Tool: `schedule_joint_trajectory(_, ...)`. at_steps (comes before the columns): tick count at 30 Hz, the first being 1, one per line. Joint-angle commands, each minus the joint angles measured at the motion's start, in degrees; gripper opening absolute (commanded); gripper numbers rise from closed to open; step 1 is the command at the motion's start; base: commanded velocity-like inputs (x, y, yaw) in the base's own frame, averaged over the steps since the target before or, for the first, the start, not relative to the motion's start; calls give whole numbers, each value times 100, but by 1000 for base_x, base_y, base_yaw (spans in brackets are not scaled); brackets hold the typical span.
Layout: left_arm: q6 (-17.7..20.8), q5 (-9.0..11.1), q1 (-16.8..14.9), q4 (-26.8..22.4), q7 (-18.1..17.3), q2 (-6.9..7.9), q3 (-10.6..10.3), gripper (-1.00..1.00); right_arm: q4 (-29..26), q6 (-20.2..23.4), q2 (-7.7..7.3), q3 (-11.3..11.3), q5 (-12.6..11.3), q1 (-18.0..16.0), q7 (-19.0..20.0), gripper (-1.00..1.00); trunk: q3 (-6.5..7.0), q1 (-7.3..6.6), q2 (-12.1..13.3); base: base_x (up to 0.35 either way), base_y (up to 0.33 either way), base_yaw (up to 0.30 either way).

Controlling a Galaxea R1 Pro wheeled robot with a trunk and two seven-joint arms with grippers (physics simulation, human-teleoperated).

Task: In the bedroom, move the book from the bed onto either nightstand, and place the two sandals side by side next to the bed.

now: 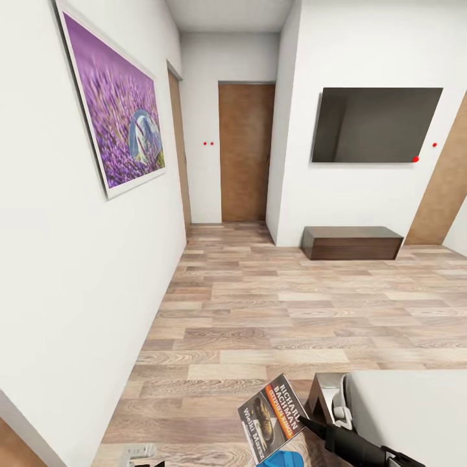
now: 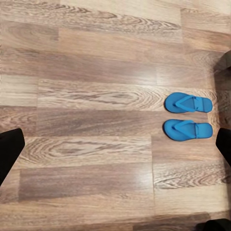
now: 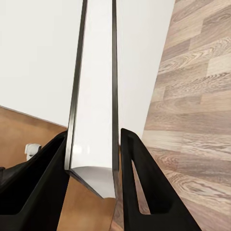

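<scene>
The right gripper's black fingers [image 3: 139, 192] clamp the thick dark-covered book [image 1: 272, 418] edgewise, long axis running away from them, nightstand unseen.

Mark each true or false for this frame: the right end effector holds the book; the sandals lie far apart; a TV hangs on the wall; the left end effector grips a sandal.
1. The right end effector holds the book. True.
2. The two sandals lie far apart. False: they lie side by side on the wood floor.
3. A TV hangs above a low dark cabinet. True.
4. The left end effector grips a sandal. False: it is open, with nothing between its fingers.
</scene>
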Motion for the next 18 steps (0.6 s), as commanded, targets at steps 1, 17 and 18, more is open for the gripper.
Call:
schedule_joint_trajectory(1, -19, 55, -5, 7, -20, 1, -49, 100, 5, -10, -1, 8, -19, -4, 13, -100, -7, 0, -4, 0, 0, 0)
schedule_joint_trajectory(17, -27, 56, -5, 7, -20, 10, -49, 100, -3, 16, -1, 8, -19, -4, 32, -100, -7, 0, -4, 0, 0, 113)
schedule_joint_trajectory(18, -28, 58, -6, 7, -20, 10, -49, 100, -3, 16, -1, 8, -19, -4, 32, -100, -7, 0, -4, 0, 0, 282)
